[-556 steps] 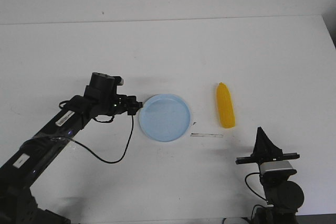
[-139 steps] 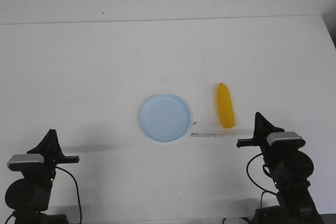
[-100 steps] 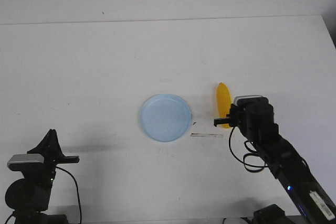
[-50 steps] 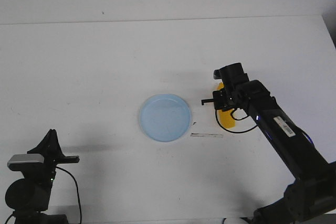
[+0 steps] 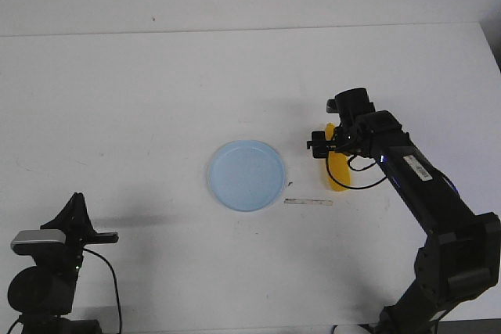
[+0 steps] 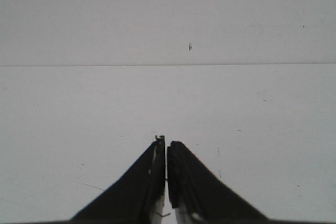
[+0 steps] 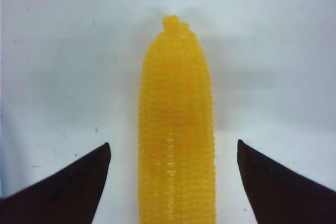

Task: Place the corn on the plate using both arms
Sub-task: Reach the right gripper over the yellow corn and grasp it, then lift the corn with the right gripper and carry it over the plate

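The yellow-orange corn [image 5: 340,177] lies on the white table just right of the pale blue plate [image 5: 246,176], which holds nothing. My right gripper [image 5: 329,146] is over the corn's far end and hides part of it. In the right wrist view the corn [image 7: 176,129] lies lengthwise between the wide-open fingers of that gripper [image 7: 173,144], touching neither. My left gripper [image 5: 76,202] is parked at the front left, far from the plate. In the left wrist view it [image 6: 166,141] is shut and empty over bare table.
A thin clear strip [image 5: 308,202] and a small dark speck [image 5: 290,184] lie between the plate and the corn. The table's far edge [image 5: 250,30] meets a white wall, and its right edge is near the frame's right side.
The left arm has pulled back from the plate to its parked spot. The right arm has reached out from its parked spot and now has its open gripper over the corn.
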